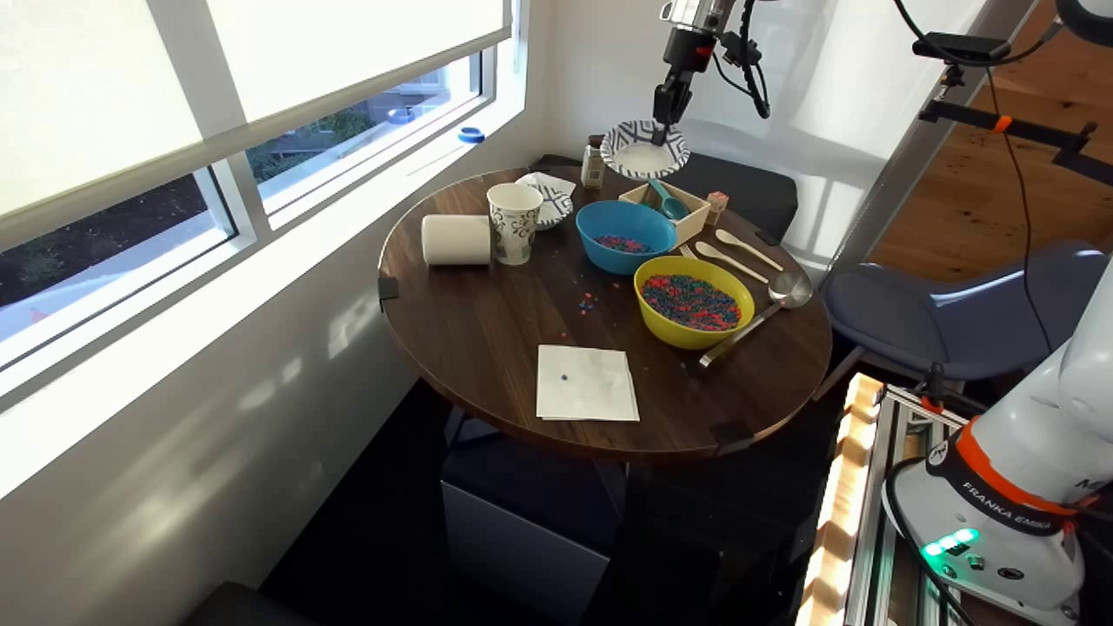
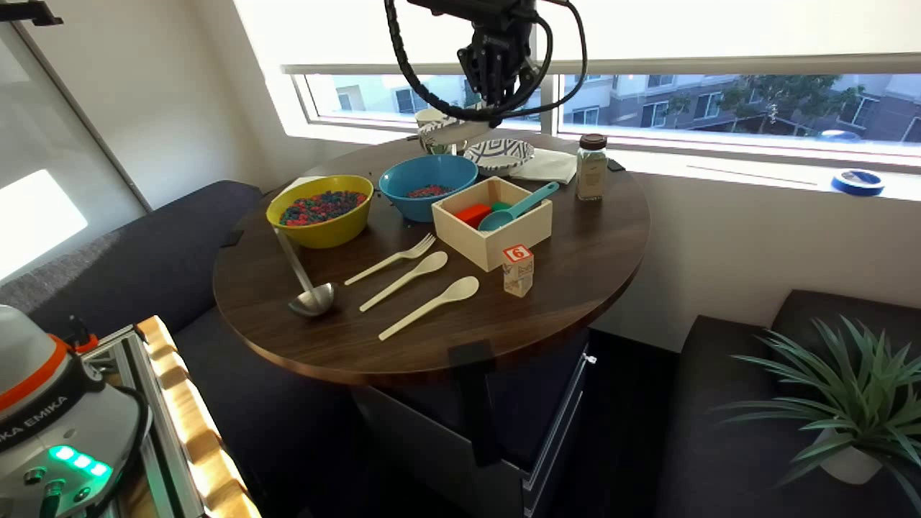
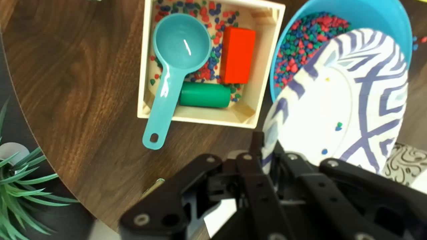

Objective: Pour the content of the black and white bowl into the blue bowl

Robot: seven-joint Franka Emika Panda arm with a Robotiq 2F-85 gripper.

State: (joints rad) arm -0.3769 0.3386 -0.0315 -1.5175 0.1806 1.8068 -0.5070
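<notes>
My gripper (image 3: 272,150) is shut on the rim of the black and white bowl (image 3: 370,110), a patterned paper bowl with a white inside. The bowl is in the air and tilted, with a few blue, green and yellow bits inside. It shows in both exterior views (image 1: 639,161) (image 2: 453,132). The blue bowl (image 1: 610,259) stands on the table with small red, blue and green bits in it, also in the wrist view (image 3: 377,16). In the wrist view the held bowl overlaps the near part of the blue bowl. Its height above it is hard to tell.
A wooden box (image 2: 468,236) with a teal scoop (image 3: 181,43) stands beside the blue bowl. A yellow bowl (image 1: 687,335) full of bits, a paper cup (image 1: 513,228), a jar (image 2: 591,173), another patterned bowl (image 2: 498,155) and a ladle (image 1: 789,291) are on the table.
</notes>
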